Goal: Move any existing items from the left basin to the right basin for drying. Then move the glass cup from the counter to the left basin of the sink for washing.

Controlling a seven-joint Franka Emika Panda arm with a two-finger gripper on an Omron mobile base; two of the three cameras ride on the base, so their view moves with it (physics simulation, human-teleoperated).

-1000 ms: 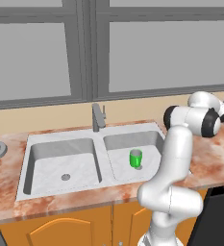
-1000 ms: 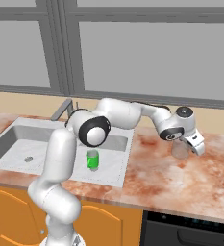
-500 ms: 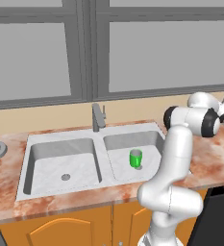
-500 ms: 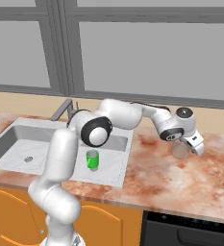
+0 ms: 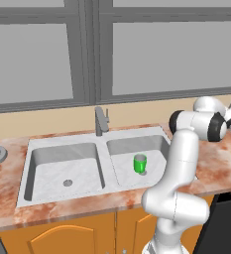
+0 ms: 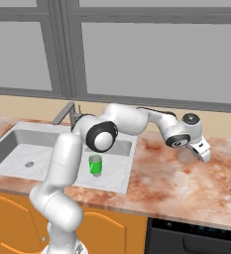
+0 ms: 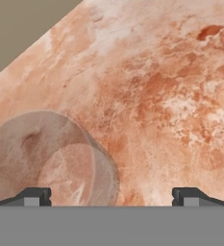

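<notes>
Green mug (image 5: 140,163) stands upright in the right basin (image 5: 122,166).

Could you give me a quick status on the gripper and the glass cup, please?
Gripper open above glass cup, cup off toward one fingertip. Green mug in right basin. Nothing in the way.

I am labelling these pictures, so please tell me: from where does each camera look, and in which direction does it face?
Left base view: behind the arm's left, facing forward and down at the sink; the arm rises at lower right.
Right base view: behind its right, facing the counter; the arm reaches to the glass cup.
Hand view: on the hand, looking down at the cup; two open fingers at the bottom.
Both base views share the green mug in the right basin.
</notes>
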